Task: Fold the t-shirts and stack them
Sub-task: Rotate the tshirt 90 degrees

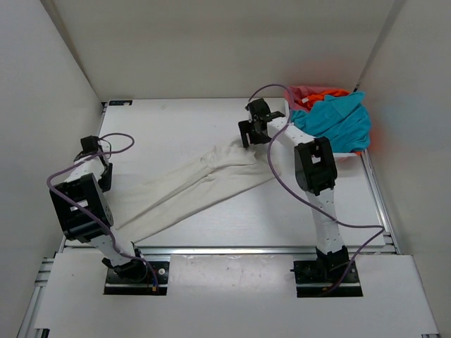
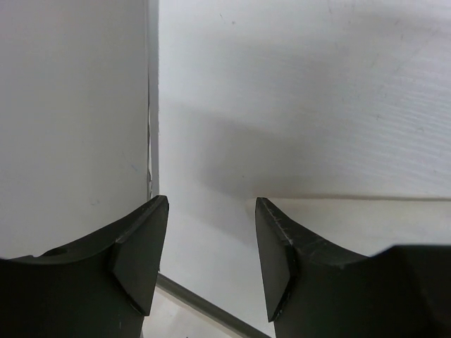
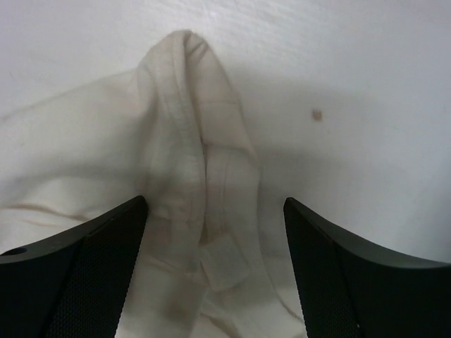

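Left gripper, jaws parted and empty, above the white table beside the left wall; white t-shirt, strung diagonally across the table; right gripper, spread wide astride its bunched end, contact unclear; teal t-shirt, orange t-shirt and pinkish-red t-shirt, heaped far right.

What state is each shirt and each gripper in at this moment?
white t-shirt: unfolded, lying as a long diagonal strip on the table.
teal t-shirt: crumpled, topping the far-right heap.
orange t-shirt: crumpled, mostly buried under it.
pink t-shirt: crumpled, at the heap's back.
left gripper: open, empty.
right gripper: open over the white t-shirt's end, not gripping.
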Controlling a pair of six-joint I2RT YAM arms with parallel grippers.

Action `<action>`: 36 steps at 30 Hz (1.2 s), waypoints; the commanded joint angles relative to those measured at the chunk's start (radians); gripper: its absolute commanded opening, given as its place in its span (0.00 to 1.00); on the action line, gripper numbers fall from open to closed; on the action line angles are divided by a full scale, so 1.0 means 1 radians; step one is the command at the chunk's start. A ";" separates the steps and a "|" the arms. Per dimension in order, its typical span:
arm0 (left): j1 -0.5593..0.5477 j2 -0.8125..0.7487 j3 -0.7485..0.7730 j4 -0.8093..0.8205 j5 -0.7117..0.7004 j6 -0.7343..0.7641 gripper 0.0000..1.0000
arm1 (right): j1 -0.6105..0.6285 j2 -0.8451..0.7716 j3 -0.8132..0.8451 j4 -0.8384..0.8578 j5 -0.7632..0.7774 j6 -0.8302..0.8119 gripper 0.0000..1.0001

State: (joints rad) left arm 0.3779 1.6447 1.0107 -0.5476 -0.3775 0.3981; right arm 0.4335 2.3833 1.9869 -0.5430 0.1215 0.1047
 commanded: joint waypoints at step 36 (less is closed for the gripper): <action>0.003 -0.085 -0.110 -0.020 0.032 0.044 0.64 | -0.088 -0.428 -0.689 0.043 -0.187 0.354 0.56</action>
State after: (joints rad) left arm 0.3595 1.5768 0.8715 -0.5503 -0.3405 0.4519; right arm 0.3527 1.8942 1.2465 -0.4919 -0.0570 0.4191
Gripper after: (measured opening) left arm 0.638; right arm 0.573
